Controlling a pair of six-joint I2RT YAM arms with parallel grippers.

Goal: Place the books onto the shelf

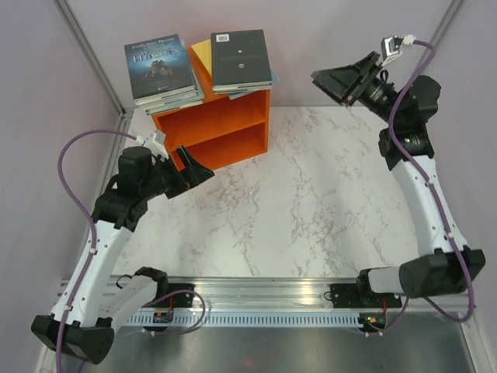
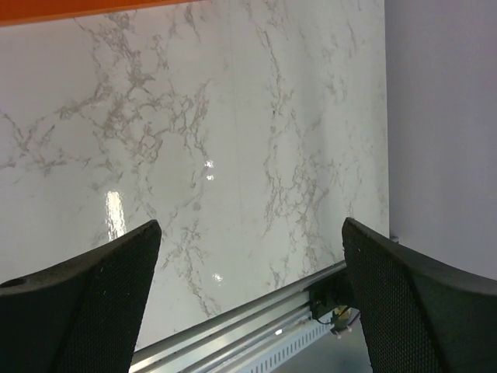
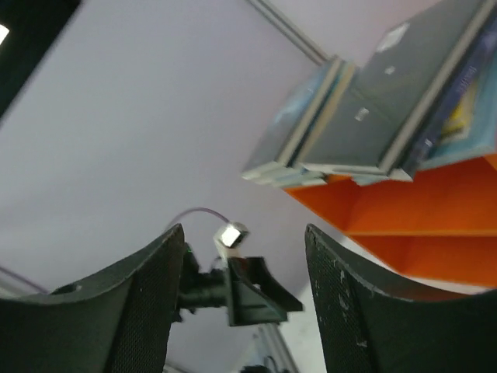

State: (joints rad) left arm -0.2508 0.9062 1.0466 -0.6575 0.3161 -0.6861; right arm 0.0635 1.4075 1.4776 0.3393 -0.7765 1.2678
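The orange shelf (image 1: 225, 128) stands at the back of the marble table, its open front facing the arms. Two stacks of books lie on its top: a dark blue cover (image 1: 159, 66) tops the left stack, a black cover (image 1: 241, 58) the right one. Both compartments look bare. My left gripper (image 1: 190, 172) hangs open and empty at the shelf's lower left front corner. My right gripper (image 1: 342, 81) is raised to the right of the shelf, open with nothing between its fingers. The right wrist view shows the books (image 3: 388, 101) resting on the shelf (image 3: 419, 210) beyond the gripper (image 3: 245, 233).
In the left wrist view the open gripper (image 2: 252, 233) looks across the marble table (image 2: 233, 116) toward the metal rail (image 2: 256, 318), with the shelf's orange edge (image 2: 78, 9) at the top. Pale walls enclose the table on the left, back and right.
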